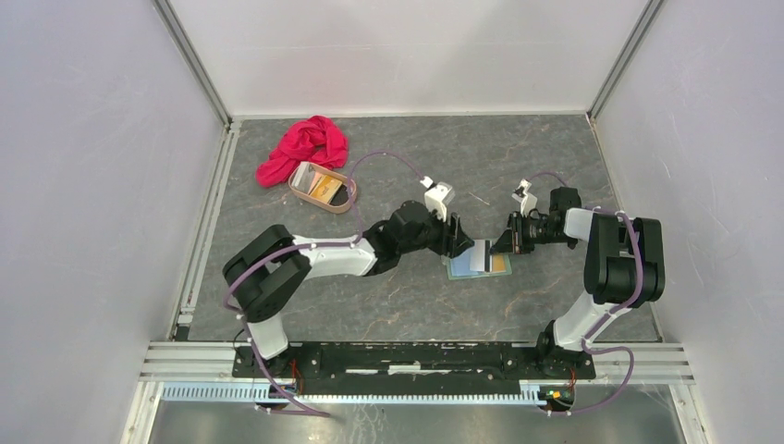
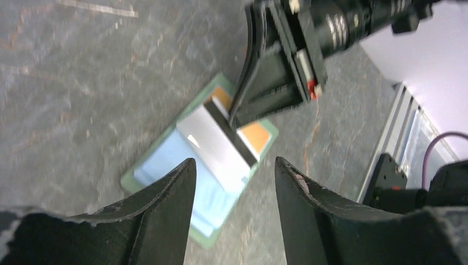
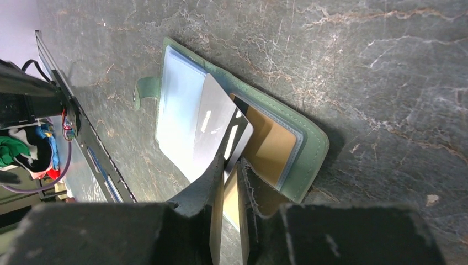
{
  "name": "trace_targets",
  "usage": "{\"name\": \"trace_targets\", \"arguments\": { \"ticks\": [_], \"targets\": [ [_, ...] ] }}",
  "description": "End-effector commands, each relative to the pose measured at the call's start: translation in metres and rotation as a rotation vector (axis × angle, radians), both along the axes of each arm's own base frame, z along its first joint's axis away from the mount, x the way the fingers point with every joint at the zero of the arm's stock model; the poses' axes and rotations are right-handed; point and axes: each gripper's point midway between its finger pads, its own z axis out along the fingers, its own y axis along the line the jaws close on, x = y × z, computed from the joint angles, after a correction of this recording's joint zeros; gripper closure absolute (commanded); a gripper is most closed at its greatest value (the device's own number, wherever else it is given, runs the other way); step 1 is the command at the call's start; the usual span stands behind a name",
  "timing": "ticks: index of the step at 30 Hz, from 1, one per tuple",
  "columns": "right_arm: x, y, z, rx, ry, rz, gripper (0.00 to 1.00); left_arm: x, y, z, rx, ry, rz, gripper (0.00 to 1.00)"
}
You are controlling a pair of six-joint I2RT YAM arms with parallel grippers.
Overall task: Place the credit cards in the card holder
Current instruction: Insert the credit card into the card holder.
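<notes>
The right gripper (image 3: 234, 165) pinches one silver card (image 3: 204, 124) by its edge, tilted over the open card holder (image 3: 312, 146). The holder lies flat mid-table. One orange card (image 3: 270, 146) sits in its pocket. The left gripper (image 2: 234, 182) hangs open just above. Bare table (image 1: 555, 148) lies all around. Far off, one tray (image 1: 298, 181) holds cards (image 1: 324, 188); I cannot count them.
</notes>
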Motion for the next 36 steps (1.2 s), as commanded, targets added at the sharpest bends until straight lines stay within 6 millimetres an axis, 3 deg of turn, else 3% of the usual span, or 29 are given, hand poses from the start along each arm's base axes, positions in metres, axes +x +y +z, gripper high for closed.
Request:
{"name": "trace_targets", "arguments": {
  "ticks": [1, 12, 19, 23, 29, 36],
  "targets": [
    [0.000, 0.000, 0.000, -0.022, -0.018, 0.003, 0.81, 0.026, -0.024, 0.020, -0.044, -0.078, -0.073, 0.39],
    [-0.003, -0.001, 0.001, -0.021, -0.013, 0.011, 0.84, 0.046, -0.080, -0.017, -0.074, 0.058, -0.147, 0.51],
    [-0.008, -0.004, -0.005, -0.044, 0.010, 0.012, 0.84, 0.048, -0.088, -0.032, -0.067, 0.090, -0.160, 0.54],
    [-0.011, -0.007, -0.006, -0.069, 0.008, -0.004, 0.85, 0.058, -0.076, -0.023, -0.046, 0.050, -0.123, 0.54],
    [-0.008, -0.007, -0.006, -0.068, 0.010, -0.010, 0.86, 0.072, -0.045, 0.007, 0.000, -0.046, -0.049, 0.52],
    [-0.007, -0.006, -0.006, -0.065, 0.018, -0.007, 0.86, 0.060, -0.004, 0.017, 0.041, -0.087, 0.033, 0.51]
  ]
}}
